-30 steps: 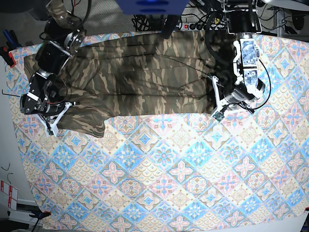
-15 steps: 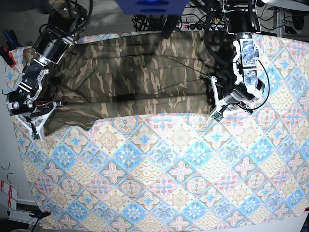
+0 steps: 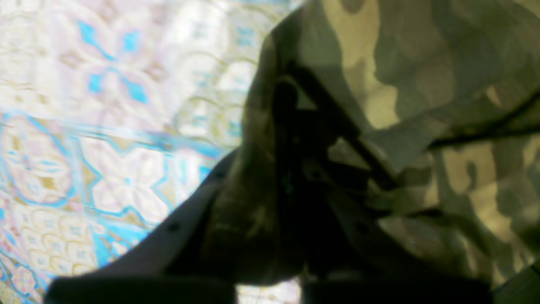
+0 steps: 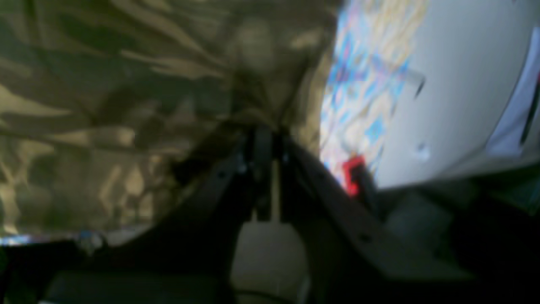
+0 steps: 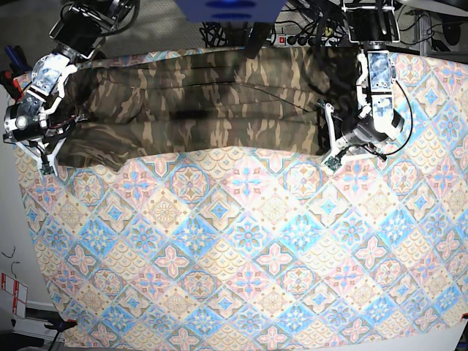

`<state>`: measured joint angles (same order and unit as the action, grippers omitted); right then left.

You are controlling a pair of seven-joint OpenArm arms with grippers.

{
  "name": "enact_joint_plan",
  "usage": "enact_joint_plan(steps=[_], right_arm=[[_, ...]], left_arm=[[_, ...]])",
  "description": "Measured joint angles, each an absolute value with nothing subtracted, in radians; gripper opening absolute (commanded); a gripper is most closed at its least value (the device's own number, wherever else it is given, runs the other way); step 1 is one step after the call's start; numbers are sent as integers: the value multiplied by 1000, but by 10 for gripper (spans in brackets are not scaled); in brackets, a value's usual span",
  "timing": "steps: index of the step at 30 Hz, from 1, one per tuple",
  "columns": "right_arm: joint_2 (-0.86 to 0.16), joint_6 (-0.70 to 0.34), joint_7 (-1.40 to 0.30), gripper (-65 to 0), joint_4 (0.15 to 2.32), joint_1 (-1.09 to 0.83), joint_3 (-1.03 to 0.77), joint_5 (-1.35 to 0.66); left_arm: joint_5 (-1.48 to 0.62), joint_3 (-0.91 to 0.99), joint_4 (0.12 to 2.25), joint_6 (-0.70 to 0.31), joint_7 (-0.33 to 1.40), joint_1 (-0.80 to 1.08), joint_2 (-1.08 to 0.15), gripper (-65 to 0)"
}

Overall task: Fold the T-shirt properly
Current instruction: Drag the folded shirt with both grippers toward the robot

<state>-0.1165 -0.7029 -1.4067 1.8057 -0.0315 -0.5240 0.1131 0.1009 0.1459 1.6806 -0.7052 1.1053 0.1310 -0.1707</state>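
Observation:
The camouflage T-shirt lies stretched in a long band across the far part of the patterned tablecloth. At its right end, my left gripper is shut on the cloth. The left wrist view shows its dark fingers pinching a bunched fold of the T-shirt. At the shirt's left end, by the table's left edge, my right gripper is shut on the fabric. In the right wrist view the closed fingertips bite into the T-shirt.
A red clamp holds the tablecloth at the left table edge, with pale floor beyond. Cables and a power strip lie behind the far edge. Patterned cloth fills the near half of the table.
My right gripper has swung left and toward the far edge, dragging the shirt's hanging left corner with it. The shirt is now pulled taut and narrower. My left gripper shifted slightly farther back.

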Motion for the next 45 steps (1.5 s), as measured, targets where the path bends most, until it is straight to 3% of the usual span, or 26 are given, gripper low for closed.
enact_joint_plan(steps=[9,19,21,26,28,31,37,45], right_arm=[[-117,-701,-1404,-634,1808,-184,-519,115],[-122,-699,-1392,-604,1802,-199,-521,108],[-122,-699,-1392,-543,1802,-199,-517,115],[-123,-699,-1399,-341,1802,-208,-517,126],[-123,-700,-1399,-295,1802,-208,-517,126],[-123,-699,-1396,-294,1807,-208,-520,126],[-123,-699,-1399,-294,1807,-208,-525,126],[-123,-699,-1399,-294,1807,-208,-525,126]], left_arm=[[100,146,1683,-705,1103,180,-180,-650],[101,146,1683,-704,1100,186,-180,-650],[105,146,1683,-704,1101,186,-181,-612],[115,149,1684,-703,1133,197,-183,-388],[113,151,1684,-703,1143,209,-183,-340],[113,151,1684,-703,1145,216,-183,-382],[110,151,1684,-703,1146,242,-183,-579],[98,219,1724,-703,1141,278,-175,-588]])
